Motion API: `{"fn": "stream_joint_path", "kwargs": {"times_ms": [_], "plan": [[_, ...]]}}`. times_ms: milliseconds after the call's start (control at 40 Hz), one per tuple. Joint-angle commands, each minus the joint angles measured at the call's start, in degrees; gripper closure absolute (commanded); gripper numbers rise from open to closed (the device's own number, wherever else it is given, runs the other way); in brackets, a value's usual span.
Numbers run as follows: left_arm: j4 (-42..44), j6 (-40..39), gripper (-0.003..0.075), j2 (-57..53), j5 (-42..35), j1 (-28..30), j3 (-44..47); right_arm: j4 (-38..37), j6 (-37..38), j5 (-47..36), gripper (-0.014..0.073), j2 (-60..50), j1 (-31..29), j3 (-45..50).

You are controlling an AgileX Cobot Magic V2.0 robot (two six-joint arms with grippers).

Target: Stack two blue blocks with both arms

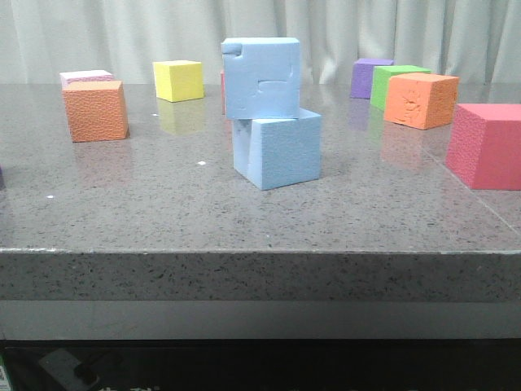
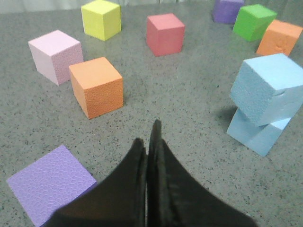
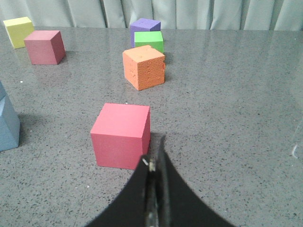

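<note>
The two light-blue blocks stand stacked at the middle of the table. The upper block (image 1: 261, 77), with a chipped corner and a rectangular dent, rests turned a little on the lower, plainer block (image 1: 278, 149). The stack also shows in the left wrist view, upper (image 2: 267, 87) on lower (image 2: 255, 132), and an edge of it in the right wrist view (image 3: 8, 125). My left gripper (image 2: 147, 137) is shut and empty, drawn back from the stack. My right gripper (image 3: 155, 153) is shut and empty beside a red cube. Neither arm shows in the front view.
Other cubes stand round the stack: orange (image 1: 96, 110), pink (image 1: 85, 77), yellow (image 1: 178, 80), purple (image 1: 370, 76), green (image 1: 396, 81), orange (image 1: 420, 99), red (image 1: 487, 145). A lilac cube (image 2: 49, 182) lies by my left gripper. The table's front edge (image 1: 260, 252) is near.
</note>
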Motion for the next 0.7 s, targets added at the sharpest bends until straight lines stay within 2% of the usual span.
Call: {"fn": "stream_joint_path", "kwargs": {"times_ms": [0,125,250,676], "plan": [[0.0,0.0,0.0738,-5.0,-9.0,0.2,2.3,0.2,-0.6,-4.4,0.0665,0.5,0.0,-1.3],[0.0,0.0,0.0738,-10.8,-13.2,0.2,6.4,0.2,-0.6,-4.7,0.0665,0.5,0.0,-0.9],[0.0,0.0,0.0738,-14.2,-13.8,0.2,8.5,0.2,-0.6,-4.7,0.0665,0.5,0.0,-0.9],[0.0,0.0,0.0738,-14.6,-13.5,0.2,9.0,0.2,-0.6,-4.7,0.0665,0.5,0.0,-0.9]]}}
